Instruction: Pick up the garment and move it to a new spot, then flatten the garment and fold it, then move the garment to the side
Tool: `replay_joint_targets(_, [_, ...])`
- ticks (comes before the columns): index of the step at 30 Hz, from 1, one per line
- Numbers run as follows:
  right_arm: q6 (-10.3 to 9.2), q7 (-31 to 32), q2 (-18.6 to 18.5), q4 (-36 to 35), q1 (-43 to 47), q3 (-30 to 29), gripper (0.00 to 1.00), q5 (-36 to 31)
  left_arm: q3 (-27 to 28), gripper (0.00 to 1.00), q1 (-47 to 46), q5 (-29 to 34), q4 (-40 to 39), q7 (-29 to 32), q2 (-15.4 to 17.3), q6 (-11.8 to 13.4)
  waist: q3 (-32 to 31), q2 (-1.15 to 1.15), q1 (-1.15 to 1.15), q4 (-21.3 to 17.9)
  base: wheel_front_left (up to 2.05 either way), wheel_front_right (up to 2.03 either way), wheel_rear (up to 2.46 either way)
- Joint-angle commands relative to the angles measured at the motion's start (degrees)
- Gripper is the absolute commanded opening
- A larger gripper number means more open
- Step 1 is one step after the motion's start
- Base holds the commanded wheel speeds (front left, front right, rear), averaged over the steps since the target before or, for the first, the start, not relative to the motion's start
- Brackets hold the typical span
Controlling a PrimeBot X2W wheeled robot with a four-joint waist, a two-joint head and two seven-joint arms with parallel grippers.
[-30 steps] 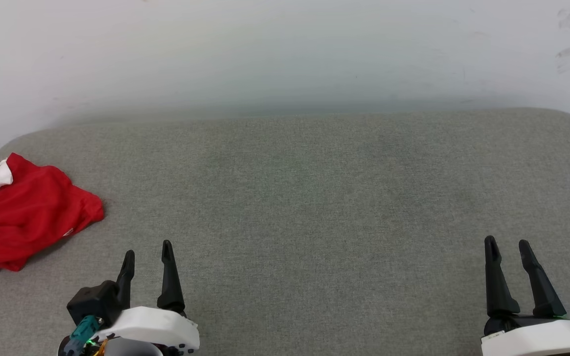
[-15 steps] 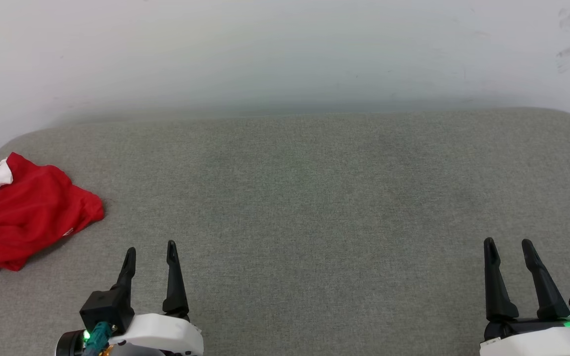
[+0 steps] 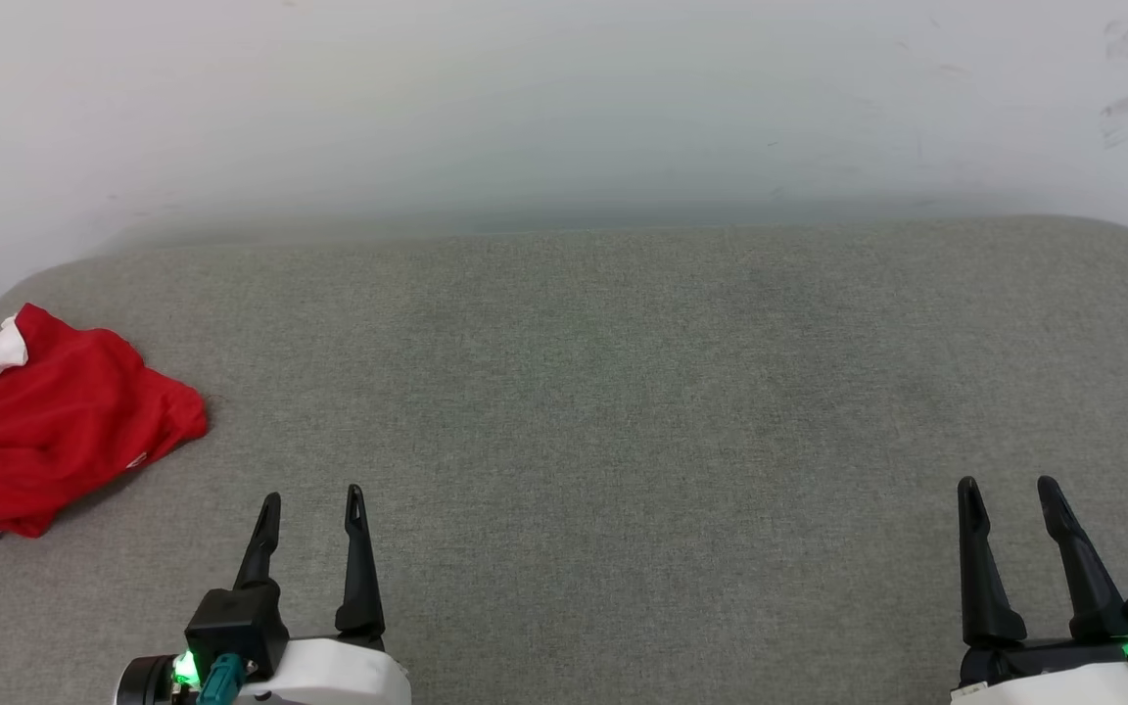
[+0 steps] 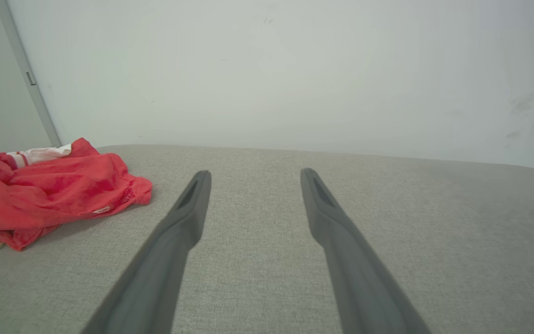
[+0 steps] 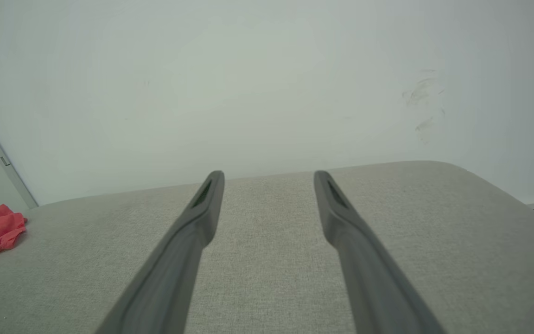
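garment (image 3: pixel 55 421): crumpled red T-shirt, white sleeve, at the left edge of grey fabric tabletop (image 3: pixel 623 392)
left tool (image 3: pixel 313 495): fingers spread, empty, near garment
right tool (image 3: pixel 1007 483): fingers spread, empty

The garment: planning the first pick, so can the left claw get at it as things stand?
Probably yes. The garment lies crumpled on the grey cushion, to the left of the open left claw, with only bare cushion between them.

Black fingers (image 3: pixel 358 573), white wrists (image 3: pixel 339 676), green light (image 3: pixel 184 669)
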Motion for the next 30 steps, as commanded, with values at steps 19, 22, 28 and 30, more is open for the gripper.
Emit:
replay_joint_targets(19, [-0.01, -1.62, -0.10, -0.50, 1.86, -0.33, 1.00, -2.30, 0.61, 1.00, 1.69, 4.06, 1.02, -1.77, -0.53, -1.07, 0.08, 0.00, 0.00, -0.04, 0.00, 0.00, 0.00])
replay_joint_targets(22, [0.00, -1.62, -0.10, -0.32, 1.88, -0.54, 1.00, -1.87, 0.59, 1.00, 1.75, 3.64, 1.21, -1.75, -0.54, -1.01, 0.10, 0.00, 0.00, -0.06, 0.00, 0.00, 0.00])
replay_joint_targets(28, [0.00, -1.62, -0.10, -0.09, 1.90, -0.60, 1.00, -1.38, 0.64, 1.00, 1.77, 3.01, 1.58, -1.75, -0.55, -0.64, 0.14, 0.00, 0.00, -0.04, 0.00, 0.00, 0.00])
replay_joint_targets(30, [0.00, -1.62, -0.10, 0.02, 1.92, -0.58, 1.00, -1.27, 0.62, 1.00, 1.78, 2.88, 1.69, -1.75, -0.55, -0.54, 0.14, 0.00, 0.00, -0.02, 0.00, 0.00, 0.00])
